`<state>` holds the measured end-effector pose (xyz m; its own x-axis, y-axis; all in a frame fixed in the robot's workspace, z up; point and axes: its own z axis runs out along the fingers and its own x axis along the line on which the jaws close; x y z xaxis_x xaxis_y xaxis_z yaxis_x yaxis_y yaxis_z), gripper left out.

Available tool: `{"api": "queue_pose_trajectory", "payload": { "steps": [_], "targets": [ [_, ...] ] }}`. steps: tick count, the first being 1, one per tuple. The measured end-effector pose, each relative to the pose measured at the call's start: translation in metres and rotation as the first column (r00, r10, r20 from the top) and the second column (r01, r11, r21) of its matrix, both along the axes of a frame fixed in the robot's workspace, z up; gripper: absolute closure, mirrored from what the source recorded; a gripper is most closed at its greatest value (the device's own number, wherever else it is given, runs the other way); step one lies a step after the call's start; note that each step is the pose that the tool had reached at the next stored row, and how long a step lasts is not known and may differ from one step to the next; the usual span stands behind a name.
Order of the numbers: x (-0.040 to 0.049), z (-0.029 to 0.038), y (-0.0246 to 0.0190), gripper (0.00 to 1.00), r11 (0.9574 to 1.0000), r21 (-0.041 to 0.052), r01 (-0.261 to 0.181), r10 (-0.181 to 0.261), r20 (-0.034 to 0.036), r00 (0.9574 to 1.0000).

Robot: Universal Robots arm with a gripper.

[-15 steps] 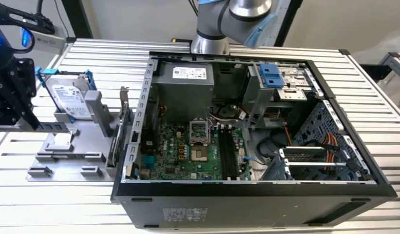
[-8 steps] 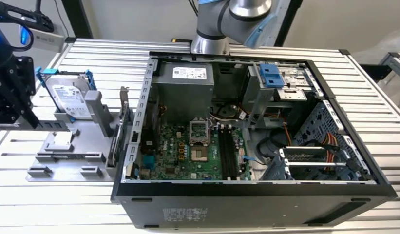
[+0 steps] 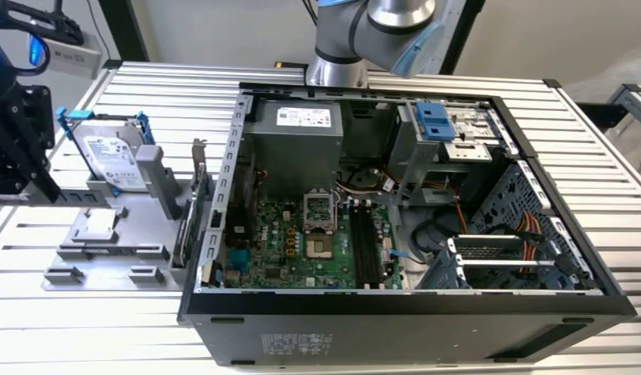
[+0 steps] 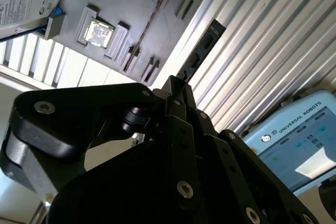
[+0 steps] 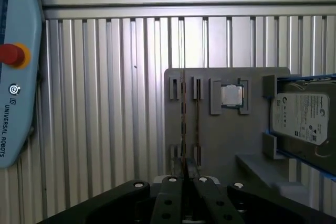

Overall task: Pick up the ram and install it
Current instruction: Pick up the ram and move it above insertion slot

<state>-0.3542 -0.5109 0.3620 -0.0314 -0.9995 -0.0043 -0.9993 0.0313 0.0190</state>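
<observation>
The gripper [image 5: 186,178] has its jaws drawn together at the tips, with at most a sliver between them, and the ram can be seen in their hold. In the exterior view it hangs at nine o'clock of the open computer case [image 3: 404,332], over the far edge of the gray tray [image 3: 133,230]. The ram [image 5: 182,119] is out of the tray's slotted holders, between the fingertips [image 5: 176,182]; in the second wrist view it shows as a narrow dark strip [image 4: 146,27] beyond the gripper's tip. On the same tray a processor chip [image 5: 231,96] sits in its own holder beside another ram stick, and a silver hard drive [image 3: 110,160] stands at twelve o'clock of the chip in the exterior view. Tray and case rest on a slatted metal table [image 3: 91,336].
</observation>
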Motion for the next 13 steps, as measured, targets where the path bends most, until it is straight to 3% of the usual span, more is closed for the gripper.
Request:
{"api": "queue_pose_trajectory", "payload": {
  "steps": [11, 13],
  "targets": [
    [0.0, 0.0024, 0.0005, 1.0, 0.9996, 0.028, 0.0, 0.0, 0.0, 1.0],
    [0.0, 0.0042, 0.0005, 1.0, 0.9996, 0.0286, 0.0, 0.0, 0.0001, 1.0]
  ]
}}
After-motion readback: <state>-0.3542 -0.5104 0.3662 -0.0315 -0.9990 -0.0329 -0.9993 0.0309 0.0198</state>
